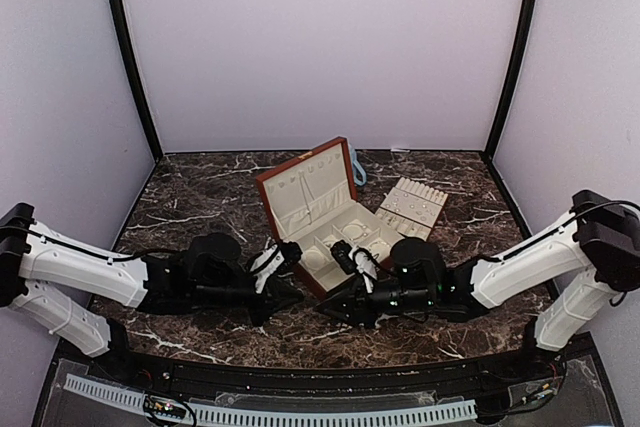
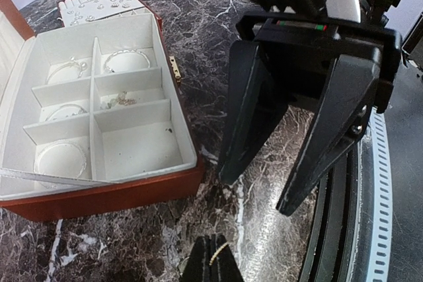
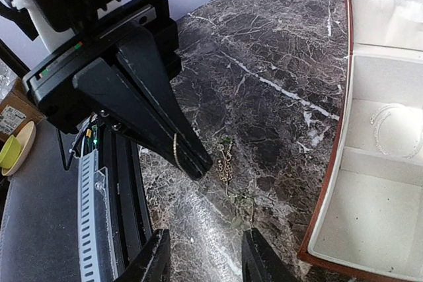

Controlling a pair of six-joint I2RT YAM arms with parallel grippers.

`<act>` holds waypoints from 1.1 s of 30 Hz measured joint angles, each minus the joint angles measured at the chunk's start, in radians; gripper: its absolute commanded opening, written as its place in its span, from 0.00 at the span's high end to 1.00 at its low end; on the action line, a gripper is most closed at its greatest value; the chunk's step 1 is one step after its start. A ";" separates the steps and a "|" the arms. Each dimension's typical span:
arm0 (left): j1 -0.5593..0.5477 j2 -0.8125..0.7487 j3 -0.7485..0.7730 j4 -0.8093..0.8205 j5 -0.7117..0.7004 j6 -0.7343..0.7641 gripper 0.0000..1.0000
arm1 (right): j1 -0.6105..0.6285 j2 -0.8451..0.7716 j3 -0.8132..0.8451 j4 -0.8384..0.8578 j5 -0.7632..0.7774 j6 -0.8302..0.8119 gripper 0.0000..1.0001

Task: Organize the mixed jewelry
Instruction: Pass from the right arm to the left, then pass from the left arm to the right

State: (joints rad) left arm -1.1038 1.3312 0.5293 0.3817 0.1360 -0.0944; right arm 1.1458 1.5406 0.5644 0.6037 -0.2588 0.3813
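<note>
Top view: left tool (image 1: 296, 294) and right tool (image 1: 325, 307) sit tip to tip over the bench (image 1: 200, 197), just in front of the near corner of the open box (image 1: 290, 209). I can't resolve what's pinched from up here. Left wrist view: my left tool is pressed together on a thin chain (image 2: 218, 253), which shows as a short glint right at the tips. The right tool sits dead ahead of it with its jaws spread and nothing between them. The box is ahead and to the left of the left tool, well within reach. Its nearest right-hand compartment looks bare and the bracelets (image 2: 125, 61) sit in the farther ones. Right wrist view: right fingers (image 3: 158, 259) are apart and empty. Only a short bit of the chain shows, lying across the left tool's closed fingers just short of the tip. I can't tell if the rest hangs free or touches the bench. My read: the left arm owns the chain and the drop spot is to its forward left. The risk is the chain dragging, or snagging the right tool, unless that one backs off.
</note>
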 measured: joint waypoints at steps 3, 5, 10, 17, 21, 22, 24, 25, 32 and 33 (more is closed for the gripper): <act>0.000 -0.010 0.011 -0.018 0.003 -0.003 1.00 | 0.006 0.033 0.001 0.030 -0.009 0.002 0.63; 0.000 -0.017 0.012 -0.022 0.003 -0.005 1.00 | 0.010 0.054 0.007 0.043 -0.012 0.002 0.63; 0.000 -0.030 0.012 -0.041 0.003 -0.010 1.00 | 0.024 0.103 0.035 0.076 -0.014 -0.002 0.65; 0.000 -0.050 0.012 -0.052 0.003 -0.016 1.00 | 0.036 0.166 0.082 0.111 -0.006 -0.025 0.67; 0.000 -0.056 0.012 -0.058 0.003 -0.017 1.00 | 0.041 0.191 0.099 0.117 -0.003 -0.037 0.67; 0.000 -0.056 0.012 -0.058 0.003 -0.018 1.00 | 0.041 0.196 0.102 0.121 -0.002 -0.040 0.67; 0.000 -0.056 0.012 -0.060 0.003 -0.018 1.00 | 0.041 0.204 0.108 0.128 0.002 -0.044 0.68; 0.000 -0.056 0.012 -0.061 0.003 -0.019 1.00 | 0.041 0.208 0.111 0.132 0.003 -0.046 0.68; 0.000 -0.056 0.012 -0.062 0.003 -0.023 1.00 | 0.042 0.233 0.115 0.163 0.027 -0.051 0.82; 0.000 -0.056 0.012 -0.062 0.003 -0.023 1.00 | 0.042 0.235 0.115 0.167 0.030 -0.050 0.82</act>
State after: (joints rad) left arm -1.1038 1.2747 0.5415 0.3195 0.1387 -0.1173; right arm 1.1877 1.7760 0.6792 0.7704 -0.2287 0.3313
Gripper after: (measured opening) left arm 0.018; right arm 0.205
